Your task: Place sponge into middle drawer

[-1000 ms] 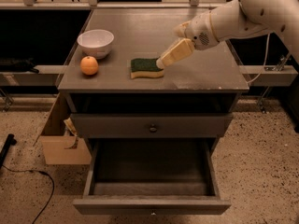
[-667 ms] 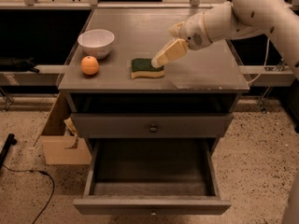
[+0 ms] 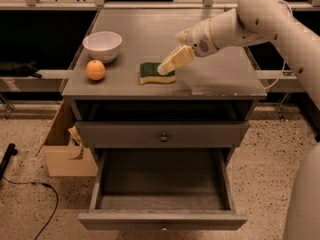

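Note:
The sponge (image 3: 155, 74), dark green on top with yellow foam below, lies flat on the grey cabinet top (image 3: 215, 79), near its front edge. My gripper (image 3: 165, 69) reaches in from the right on the white arm, and its beige tip is at the sponge's right end, just over its top. I cannot tell whether it touches the sponge. The middle drawer (image 3: 162, 218) is pulled wide open below, and its grey inside is bare. The upper drawer front (image 3: 125, 134) with its round knob is closed.
A white bowl (image 3: 102, 45) and an orange fruit (image 3: 95, 69) sit on the left of the cabinet top. An open cardboard box (image 3: 62, 151) stands on the floor left of the cabinet. A black cable (image 3: 35, 186) lies on the floor.
My gripper has moved left and slightly down, from beside the sponge's right edge to over its right end. The sponge, bowl, fruit and drawers have not moved.

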Tool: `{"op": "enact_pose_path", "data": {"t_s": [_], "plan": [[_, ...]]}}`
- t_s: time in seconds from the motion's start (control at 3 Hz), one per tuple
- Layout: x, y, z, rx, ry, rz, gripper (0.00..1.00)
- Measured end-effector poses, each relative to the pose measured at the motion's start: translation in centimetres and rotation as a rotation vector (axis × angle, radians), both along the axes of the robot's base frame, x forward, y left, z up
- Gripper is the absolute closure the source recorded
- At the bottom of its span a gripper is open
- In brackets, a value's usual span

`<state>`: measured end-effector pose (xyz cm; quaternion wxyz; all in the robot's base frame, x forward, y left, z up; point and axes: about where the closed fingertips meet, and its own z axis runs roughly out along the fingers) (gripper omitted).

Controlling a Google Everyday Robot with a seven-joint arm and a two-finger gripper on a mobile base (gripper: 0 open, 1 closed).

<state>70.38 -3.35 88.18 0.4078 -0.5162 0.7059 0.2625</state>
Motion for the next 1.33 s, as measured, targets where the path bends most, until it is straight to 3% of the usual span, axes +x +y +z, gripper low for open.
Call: {"op": "enact_pose_path", "data": {"t_s": [1.33], "plan": [[0.4, 1.7, -5.1, -0.019, 0.079, 0.001, 0.0]]}}
